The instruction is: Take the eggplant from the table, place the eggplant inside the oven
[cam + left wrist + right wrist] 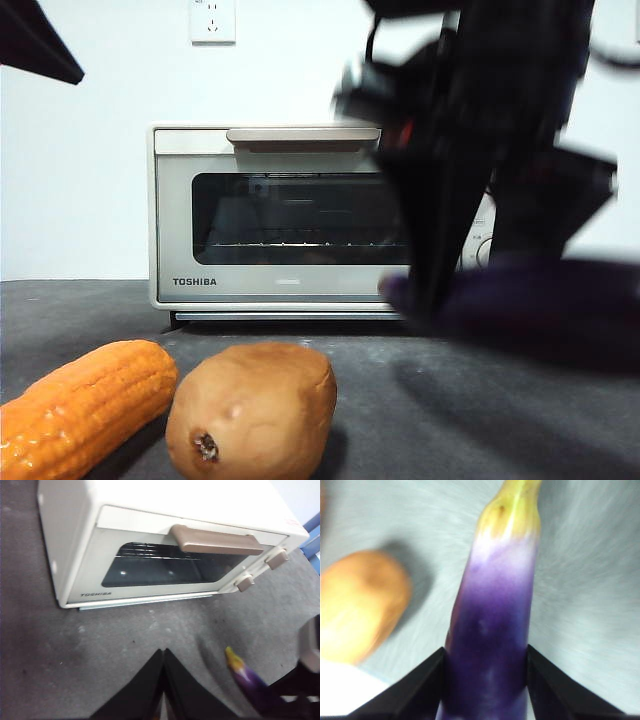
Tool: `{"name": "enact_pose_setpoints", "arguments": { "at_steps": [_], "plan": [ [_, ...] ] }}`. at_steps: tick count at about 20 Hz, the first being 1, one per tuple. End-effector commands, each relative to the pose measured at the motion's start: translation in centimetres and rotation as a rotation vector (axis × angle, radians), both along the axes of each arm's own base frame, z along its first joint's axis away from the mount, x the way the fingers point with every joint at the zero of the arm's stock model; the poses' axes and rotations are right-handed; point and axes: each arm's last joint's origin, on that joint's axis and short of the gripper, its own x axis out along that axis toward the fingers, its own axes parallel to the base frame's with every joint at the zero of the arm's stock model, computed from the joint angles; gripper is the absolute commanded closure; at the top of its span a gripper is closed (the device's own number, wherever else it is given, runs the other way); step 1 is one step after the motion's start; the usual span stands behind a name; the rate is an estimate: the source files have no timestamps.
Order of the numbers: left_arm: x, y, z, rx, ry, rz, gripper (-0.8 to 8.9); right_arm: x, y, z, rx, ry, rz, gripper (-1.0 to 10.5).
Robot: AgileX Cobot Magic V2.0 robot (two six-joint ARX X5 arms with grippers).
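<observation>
Nearest the front camera, at the bottom of the frame, lie a brown potato (252,410) and an orange corn cob (82,408) on the dark grey table (440,420). Behind them, right of centre, the right gripper (485,680) comes down as a big, dark, blurred mass, and its two black jaws are clamped on either side of the eggplant (492,630). In the front view the eggplant (530,305) is a smeared purple shape at middle right, in front of the oven's lower right corner; whether it has left the table I cannot tell.

My judgement: the pick-up step is in hand. The oven (265,215) has its door shut, handle (215,540) at the top, so the next move calls for opening the door before the eggplant can go onto the rack. The left gripper (164,680), jaws pressed together and holding nothing, hovers before the oven and looks best placed for that.

Motion blur hides the right arm's outline in the front view, and it covers the oven's knobs there. The eggplant's far end is cut off in the right wrist view.
</observation>
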Motion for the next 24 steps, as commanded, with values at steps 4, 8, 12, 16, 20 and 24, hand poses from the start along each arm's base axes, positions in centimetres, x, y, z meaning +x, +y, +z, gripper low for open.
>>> {"name": "enact_pose_setpoints", "arguments": {
  "at_steps": [4, 8, 12, 16, 20, 24],
  "plan": [
    [2.8, -2.7, 2.7, 0.028, -0.037, -0.113, 8.09, -2.1, -3.4, 5.4, -0.224, -0.299, 0.082, 8.1],
    [6.3, -6.0, 4.6, 0.075, -0.033, -0.214, 8.09, -3.8, -6.4, 8.7, -0.29, -0.575, -0.051, 8.1],
    [9.7, -9.8, 5.4, 0.173, -0.025, -0.266, 8.09, -5.3, -8.4, 10.6, -0.223, -0.674, -0.107, 8.1],
    [12.3, -13.1, 4.6, 0.296, -0.015, -0.289, 8.09, -6.6, -9.9, 11.7, -0.162, -0.722, -0.133, 8.1],
    [13.7, -14.9, 3.2, 0.41, -0.036, -0.257, 8.09, -7.7, -11.1, 12.4, -0.116, -0.756, -0.155, 8.1],
    [14.0, -15.5, 2.1, 0.478, -0.033, -0.268, 8.09, -8.4, -11.9, 12.9, -0.082, -0.781, -0.169, 8.1]
  ]
}}
